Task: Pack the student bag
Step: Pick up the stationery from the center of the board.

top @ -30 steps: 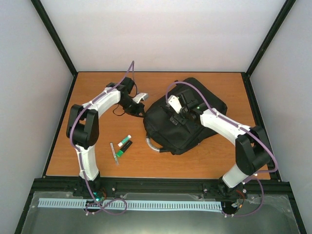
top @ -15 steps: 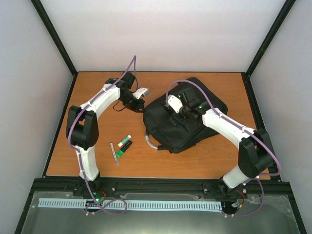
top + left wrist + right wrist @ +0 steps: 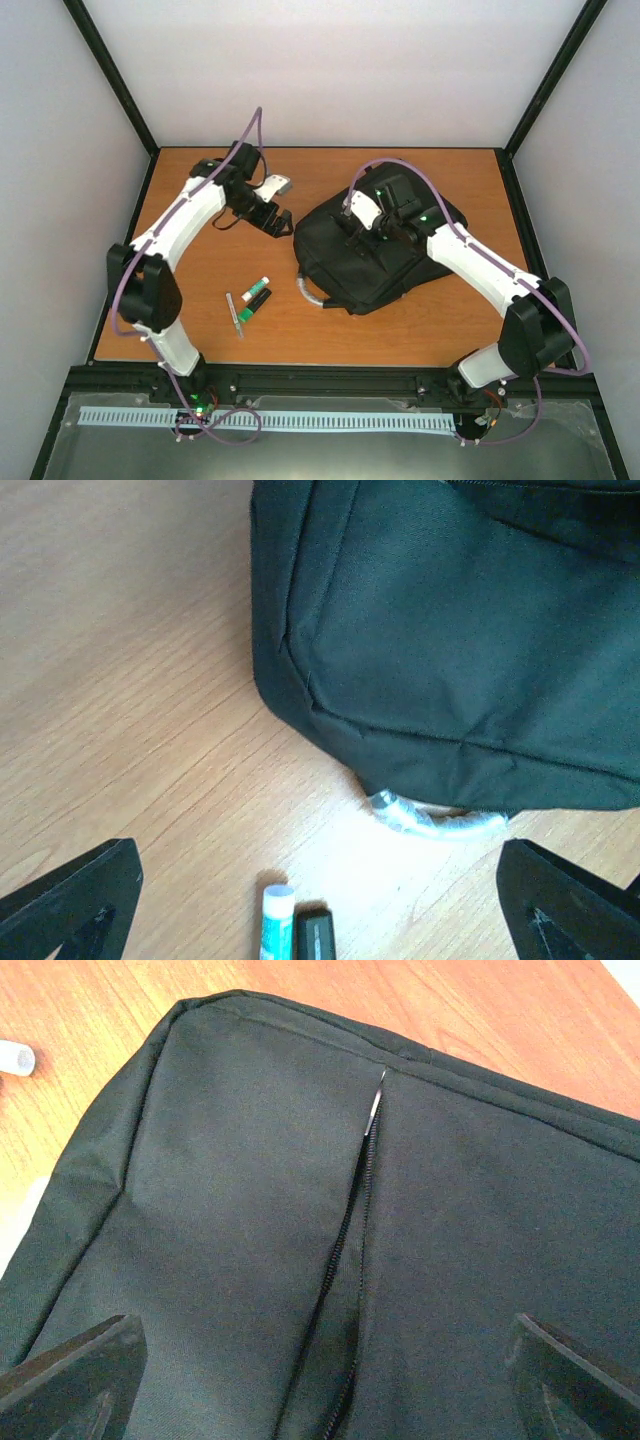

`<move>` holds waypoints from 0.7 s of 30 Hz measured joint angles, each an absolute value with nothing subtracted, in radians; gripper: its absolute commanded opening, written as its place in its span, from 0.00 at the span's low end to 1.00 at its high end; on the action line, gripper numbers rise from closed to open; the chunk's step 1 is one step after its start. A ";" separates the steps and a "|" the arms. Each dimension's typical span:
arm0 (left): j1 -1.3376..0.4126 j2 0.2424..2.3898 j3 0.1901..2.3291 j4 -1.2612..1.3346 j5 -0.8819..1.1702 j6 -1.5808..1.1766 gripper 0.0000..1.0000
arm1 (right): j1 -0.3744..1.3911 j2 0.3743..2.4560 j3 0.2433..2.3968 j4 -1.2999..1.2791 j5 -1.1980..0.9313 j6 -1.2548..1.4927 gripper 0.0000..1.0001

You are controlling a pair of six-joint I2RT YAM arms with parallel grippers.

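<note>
The student bag [image 3: 375, 262], a large black backpack, lies flat right of the table's middle, its grey loop handle [image 3: 312, 296] pointing to the near left. My left gripper [image 3: 274, 219] hangs open just left of the bag's far-left corner. In its wrist view the bag [image 3: 450, 630] fills the top, the handle [image 3: 435, 822] curls below it, and nothing lies between the open fingers of the gripper [image 3: 315, 855]. My right gripper [image 3: 358, 228] hovers open over the bag's far-left part. Its wrist view shows a partly open zipper [image 3: 358, 1220] running up between the spread fingers of the gripper [image 3: 328, 1330].
Left of the bag lie a teal-and-white glue stick [image 3: 259, 288], a black-and-green stick [image 3: 255, 302] and a thin pen [image 3: 235, 313]. The glue stick [image 3: 275, 920] and the black stick [image 3: 315, 935] show at the bottom of the left wrist view. Black frame posts edge the table.
The left arm has swung its elbow out to the left and its gripper has drawn back a little from the bag's corner. The right arm has risen slightly over the bag.
</note>
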State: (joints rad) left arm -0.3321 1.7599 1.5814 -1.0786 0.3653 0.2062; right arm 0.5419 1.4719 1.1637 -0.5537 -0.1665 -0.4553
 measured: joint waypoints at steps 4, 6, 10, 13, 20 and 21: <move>-0.332 1.643 1.544 -1.101 0.340 0.220 1.00 | 0.532 1.470 1.170 -0.553 -0.188 -0.459 1.00; -0.332 1.585 1.496 -1.098 0.345 0.239 1.00 | 0.527 1.469 1.170 -0.553 -0.198 -0.464 1.00; -0.332 1.475 1.386 -1.077 0.319 0.220 1.00 | 0.517 1.463 1.154 -0.542 -0.216 -0.472 1.00; -0.332 1.411 1.308 -1.034 0.204 0.152 1.00 | 0.512 1.462 1.139 -0.542 -0.226 -0.479 1.00; -0.257 1.397 1.142 -1.010 0.017 0.006 0.94 | 0.506 1.461 1.124 -0.542 -0.247 -0.490 1.00; -0.231 1.396 1.123 -1.009 0.020 -0.018 0.92 | 0.504 1.461 1.124 -0.542 -0.248 -0.492 1.00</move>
